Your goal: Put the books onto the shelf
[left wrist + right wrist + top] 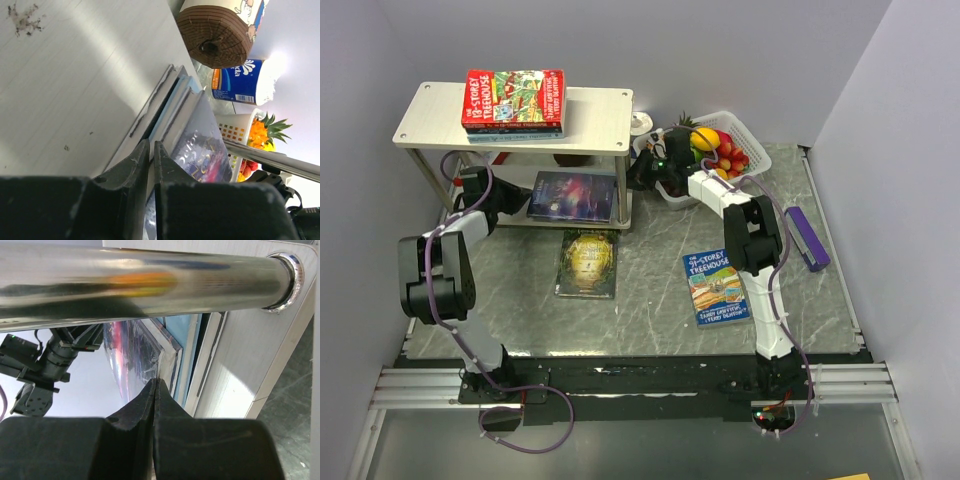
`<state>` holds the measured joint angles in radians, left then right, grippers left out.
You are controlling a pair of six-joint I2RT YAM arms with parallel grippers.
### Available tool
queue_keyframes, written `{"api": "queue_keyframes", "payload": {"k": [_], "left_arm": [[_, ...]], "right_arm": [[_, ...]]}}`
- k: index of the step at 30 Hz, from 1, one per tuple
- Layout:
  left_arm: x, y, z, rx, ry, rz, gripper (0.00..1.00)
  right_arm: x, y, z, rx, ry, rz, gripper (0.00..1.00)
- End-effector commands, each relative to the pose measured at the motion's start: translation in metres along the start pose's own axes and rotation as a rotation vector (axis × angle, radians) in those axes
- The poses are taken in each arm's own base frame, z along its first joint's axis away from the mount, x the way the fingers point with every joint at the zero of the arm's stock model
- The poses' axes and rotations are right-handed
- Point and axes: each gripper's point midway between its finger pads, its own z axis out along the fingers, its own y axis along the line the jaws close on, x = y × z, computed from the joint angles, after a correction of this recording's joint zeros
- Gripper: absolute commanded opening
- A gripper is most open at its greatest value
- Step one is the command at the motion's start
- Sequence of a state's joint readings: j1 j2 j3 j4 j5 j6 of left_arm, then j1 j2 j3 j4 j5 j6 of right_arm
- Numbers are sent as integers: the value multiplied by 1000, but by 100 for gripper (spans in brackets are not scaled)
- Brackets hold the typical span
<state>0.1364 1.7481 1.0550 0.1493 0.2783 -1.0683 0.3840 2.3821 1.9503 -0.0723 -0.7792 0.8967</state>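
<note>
Whitish boards on thin metal legs form the two-tier shelf (600,110): a red Treehouse paperback (515,97) lies uppermost on its top board, a dark purple galaxy paperback (575,195) on the lower one. We see the right claw (154,385) pinched shut at that lower book's edge; the left claw (150,147) shows a slit (gripping or not, we cannot tell).

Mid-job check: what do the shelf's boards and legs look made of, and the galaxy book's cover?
Whitish rectangular shelf boards: matte, faintly streaked, likely laminated wood or plastic; I cannot tell which. Thin round shelf leg: polished chrome-like metal, mirroring nearby colours. Dark purple galaxy paperback: glossy coated paper, by its sheen.
</note>
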Motion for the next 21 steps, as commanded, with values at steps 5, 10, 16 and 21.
{"api": "queue_keyframes", "payload": {"k": [5,10,16,21], "left_arm": [[9,-15,6,83,57,-7,15],[11,-21,9,98,71,-8,14],[12,-29,12,111,76,-4,14],[9,-38,14,125,74,-4,14]], "right_arm": [[-1,9,12,-31,16,-20,0],[-5,11,13,-33,19,-20,0],[-7,15,14,-40,15,-18,0],[-11,21,13,-50,8,-22,0]]}}
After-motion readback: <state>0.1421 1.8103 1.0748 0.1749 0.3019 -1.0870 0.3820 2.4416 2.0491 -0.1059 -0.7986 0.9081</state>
